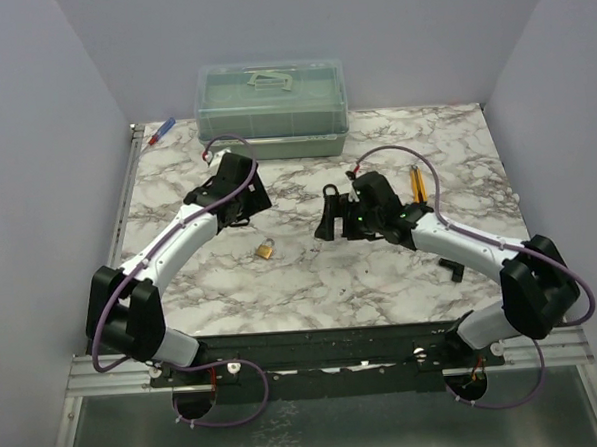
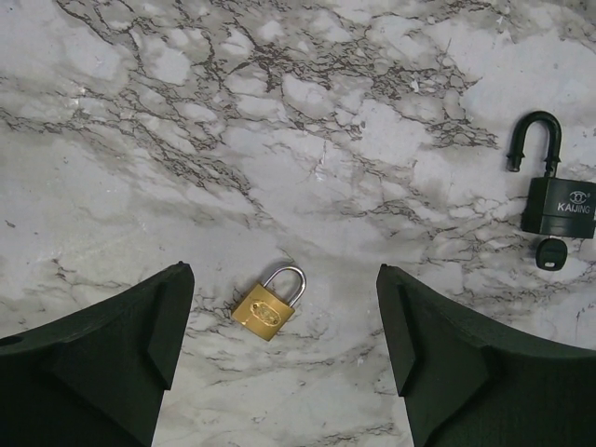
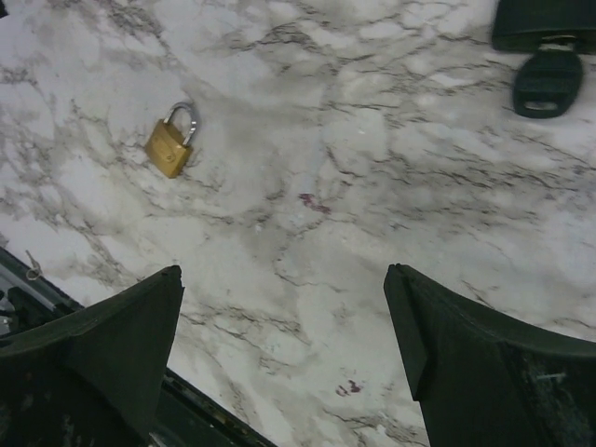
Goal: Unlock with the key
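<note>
The key (image 2: 551, 252) has a rounded black head and sits in the bottom of the black padlock (image 2: 559, 207). One leg of that padlock's shackle stands free of the body. In the right wrist view the key (image 3: 548, 82) lies at the top right under the black padlock (image 3: 545, 23). My left gripper (image 2: 284, 270) is open and holds nothing; a small brass padlock (image 2: 268, 311) lies on the marble between its fingers. My right gripper (image 3: 284, 270) is open over bare marble, well short of the key. From above, the left gripper (image 1: 246, 211) and right gripper (image 1: 325, 222) face each other.
A clear lidded box (image 1: 273, 110) stands at the back of the marble table (image 1: 311, 278). A blue and red pen (image 1: 161, 132) lies at the back left. Yellow sticks (image 1: 415, 182) lie behind the right arm. A small black object (image 1: 451, 269) rests by the right forearm.
</note>
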